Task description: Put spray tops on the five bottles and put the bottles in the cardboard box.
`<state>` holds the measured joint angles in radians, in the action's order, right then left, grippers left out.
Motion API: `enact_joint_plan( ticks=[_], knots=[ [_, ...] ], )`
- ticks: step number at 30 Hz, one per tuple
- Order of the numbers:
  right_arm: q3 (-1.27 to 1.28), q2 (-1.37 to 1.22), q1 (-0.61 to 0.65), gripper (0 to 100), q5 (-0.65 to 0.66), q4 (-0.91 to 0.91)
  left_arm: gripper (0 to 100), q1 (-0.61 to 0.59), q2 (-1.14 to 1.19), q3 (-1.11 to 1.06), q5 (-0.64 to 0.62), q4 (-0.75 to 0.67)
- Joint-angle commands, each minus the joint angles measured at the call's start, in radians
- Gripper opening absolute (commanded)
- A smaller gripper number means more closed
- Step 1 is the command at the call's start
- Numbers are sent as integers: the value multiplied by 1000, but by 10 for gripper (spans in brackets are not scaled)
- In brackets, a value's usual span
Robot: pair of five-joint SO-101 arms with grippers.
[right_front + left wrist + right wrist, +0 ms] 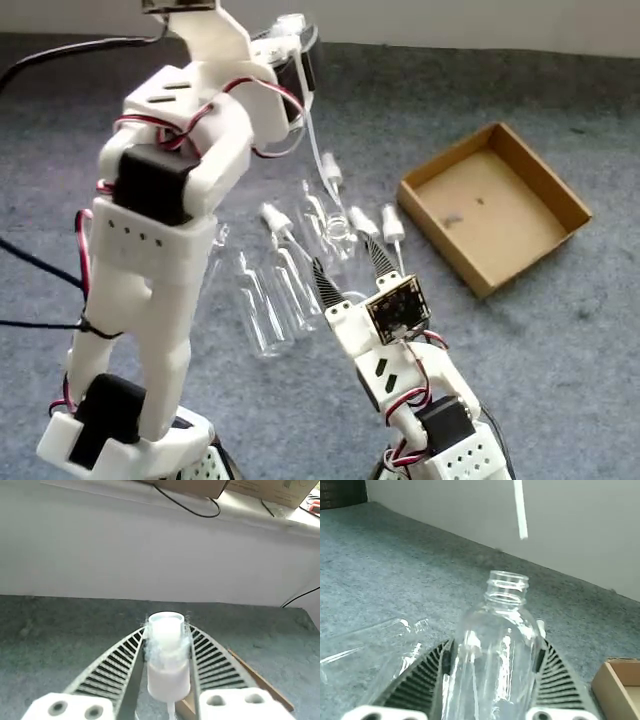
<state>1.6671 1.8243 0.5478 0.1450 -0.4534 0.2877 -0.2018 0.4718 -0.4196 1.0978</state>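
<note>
- grey carpet (560, 340) meets a white wall (150, 545).
- open cardboard box (500, 232) sits apart from loose bottles (265, 300).
- left gripper (167, 629) clamps a spray top (168, 667).
- right gripper (495, 645) clamps an uncapped clear bottle (506, 597).

clear bottle (492, 645), white spray top (168, 652), brown box (500, 215)

No text, number or sign could be read. Dark print was seen on a cardboard carton (272, 489) far behind the fingers (112, 667) of the left gripper (167, 632), but it was too small to be made out.
</note>
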Motion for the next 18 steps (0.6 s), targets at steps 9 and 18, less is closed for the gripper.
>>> enact_joint_plan(
  ticks=[9,18],
  knots=[
    [119,13,7,131,9,-1,5,18,-39,-85,-8,-29],
    [119,13,5,131,9,-1,5,156,-39,-87,-6,107]
  ],
)
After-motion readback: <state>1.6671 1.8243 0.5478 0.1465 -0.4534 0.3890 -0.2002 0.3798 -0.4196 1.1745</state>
